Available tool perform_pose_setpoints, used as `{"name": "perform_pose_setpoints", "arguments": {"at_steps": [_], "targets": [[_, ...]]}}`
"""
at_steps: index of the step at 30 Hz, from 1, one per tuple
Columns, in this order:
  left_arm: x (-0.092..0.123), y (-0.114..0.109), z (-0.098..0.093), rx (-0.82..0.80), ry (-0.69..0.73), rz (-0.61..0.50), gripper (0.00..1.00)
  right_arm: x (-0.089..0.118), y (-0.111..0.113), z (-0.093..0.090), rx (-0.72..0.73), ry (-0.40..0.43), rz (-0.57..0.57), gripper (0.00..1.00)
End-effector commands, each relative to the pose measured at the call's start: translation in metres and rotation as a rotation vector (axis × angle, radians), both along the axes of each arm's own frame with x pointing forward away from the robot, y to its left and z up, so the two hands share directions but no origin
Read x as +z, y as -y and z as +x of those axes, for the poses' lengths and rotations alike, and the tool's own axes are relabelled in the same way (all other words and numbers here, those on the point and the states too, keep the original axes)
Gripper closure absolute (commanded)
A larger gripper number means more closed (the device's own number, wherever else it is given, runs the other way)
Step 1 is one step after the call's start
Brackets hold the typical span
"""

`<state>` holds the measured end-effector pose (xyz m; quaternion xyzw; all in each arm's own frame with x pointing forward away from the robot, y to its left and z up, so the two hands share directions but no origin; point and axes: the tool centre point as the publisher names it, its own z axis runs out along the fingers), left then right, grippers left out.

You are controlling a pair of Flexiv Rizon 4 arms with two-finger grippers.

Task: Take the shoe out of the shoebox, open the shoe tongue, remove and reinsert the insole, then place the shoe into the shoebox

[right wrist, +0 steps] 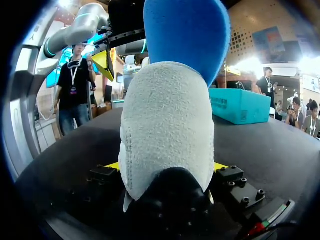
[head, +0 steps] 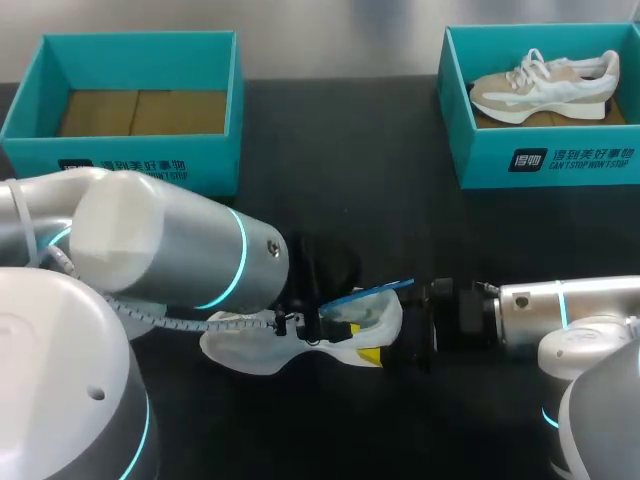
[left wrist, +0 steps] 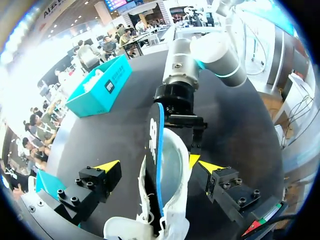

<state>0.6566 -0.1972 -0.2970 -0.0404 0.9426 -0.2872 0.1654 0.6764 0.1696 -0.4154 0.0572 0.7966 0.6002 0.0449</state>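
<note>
Lying at the near middle of the table, the shoe [head: 250, 350] has its toe to the left and heel to the right. The blue insole [head: 368, 294] stands half out along it. The right gripper [head: 395, 345] seems to clamp the heel. The left gripper [left wrist: 158, 165], wide open and holding nothing, straddles the insole, so I judge it the nearer one.

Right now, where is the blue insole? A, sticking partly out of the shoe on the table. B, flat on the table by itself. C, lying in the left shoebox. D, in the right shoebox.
A: the blue insole stands partly out of the white shoe lying on the table.
</note>
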Motion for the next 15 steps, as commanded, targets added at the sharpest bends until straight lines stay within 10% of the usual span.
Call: {"name": "perform_pose_setpoints", "arguments": {"at_steps": [1, 15], "targets": [[0.001, 0.004, 0.0, 0.027, 0.022, 0.015, 0.0, 0.0, 0.0, -0.001, 0.001, -0.002, -0.005, 1.0], [-0.017, 0.017, 0.003, 0.079, 0.066, 0.039, 0.19, 0.0, 0.0, -0.001, 0.001, -0.002, -0.005, 1.0]]}}
